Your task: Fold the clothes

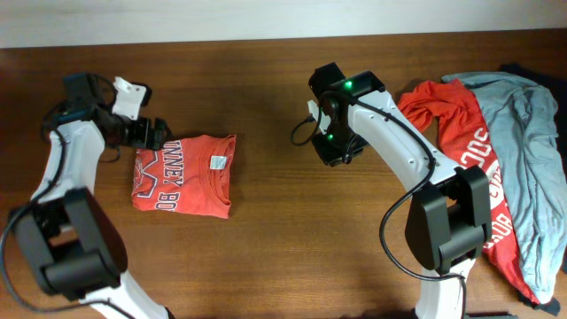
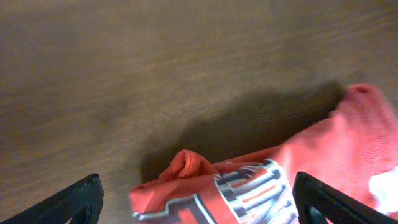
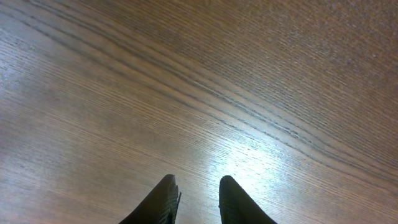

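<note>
Left claw [image 2: 199, 198] wide, gripping nothing, straddling orange-red T-shirt [image 1: 186, 177] edge | right claw [image 3: 198, 199] narrow, empty, above table [image 3: 199, 74]

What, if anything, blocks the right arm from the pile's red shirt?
Probably nothing, so yes: the right gripper hangs empty over the table, and the red shirt lies beside that arm, partly under the grey-blue shirt.

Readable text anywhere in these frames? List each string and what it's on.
"NNEY" and "BO", partial, roughly legible: white lettering on the folded orange-red T-shirt.
"SOC", partial: white lettering on the red shirt at right.
The neck tag on the folded T-shirt: too small to read.
Left wrist view: print blurred, unreadable.
</note>
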Available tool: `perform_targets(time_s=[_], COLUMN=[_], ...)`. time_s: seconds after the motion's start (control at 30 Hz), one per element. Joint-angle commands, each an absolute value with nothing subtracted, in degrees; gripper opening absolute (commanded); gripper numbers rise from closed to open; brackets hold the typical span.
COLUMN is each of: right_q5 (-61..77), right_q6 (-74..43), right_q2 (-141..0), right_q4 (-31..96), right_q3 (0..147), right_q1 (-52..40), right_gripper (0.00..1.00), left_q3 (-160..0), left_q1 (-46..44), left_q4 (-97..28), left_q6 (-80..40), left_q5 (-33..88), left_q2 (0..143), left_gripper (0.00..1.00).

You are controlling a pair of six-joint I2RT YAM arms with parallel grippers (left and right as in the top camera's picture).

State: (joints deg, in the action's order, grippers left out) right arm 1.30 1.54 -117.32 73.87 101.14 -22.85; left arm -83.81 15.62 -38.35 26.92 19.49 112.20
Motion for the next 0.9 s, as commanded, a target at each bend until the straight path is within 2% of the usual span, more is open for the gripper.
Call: perform_targets(time_s=[0.0,0.2,0.27,0.3,0.33,0.43,0.53,0.6,0.7,0.87], right_q5=[1.04,1.02,0.99,0.99,0.99,0.97,0.75,0.78,0.80,6.04], right_q6=[1.04,1.06,1.06,1.06,1.08,1.08,1.10,1.10,1.08,4.45], right_q2=[-116.51,-116.51,-116.51,-116.51,-116.51,-116.51,-116.51,-116.51,-116.51,-116.51], right_q4=[74.32,75.64,75.66,75.64,75.64,75.53,75.46,75.40,75.26,76.84], right_q3=[101.58,101.58,101.58,101.58,101.58,101.58,101.58,101.58,101.58,101.58], right_q1=[-22.79,-22.79,-22.79,-22.79,-22.79,-22.79,-22.79,-22.79,-22.79,-22.85], right_gripper=[0.28,0.28,0.28,0.28,0.28,0.28,0.28,0.28,0.28,0.29], left_q3=[-84.01,-84.01,-84.01,-84.01,-84.01,-84.01,-84.01,-84.01,-84.01,-86.74], left_q1=[16.03,16.03,16.03,16.03,16.03,16.03,16.03,16.03,16.03,16.03], left_q4=[-37.36,-38.72,-41.43,-44.38,-49.52,-58.67,-65.54,-66.30,-65.36,-64.55], left_q6=[26.39,26.17,26.17,26.15,26.17,25.36,17.89,17.17,17.17,17.17], left_q5=[19.05,15.84,13.56,12.34,12.16,10.79,6.20,6.15,6.42,9.65], left_q2=[117.73,121.80,121.82,121.82,121.82,121.82,121.82,121.82,121.82,121.82], left_gripper=[0.97,0.95,0.82,0.71,0.64,0.59,0.61,0.84,0.98,0.99])
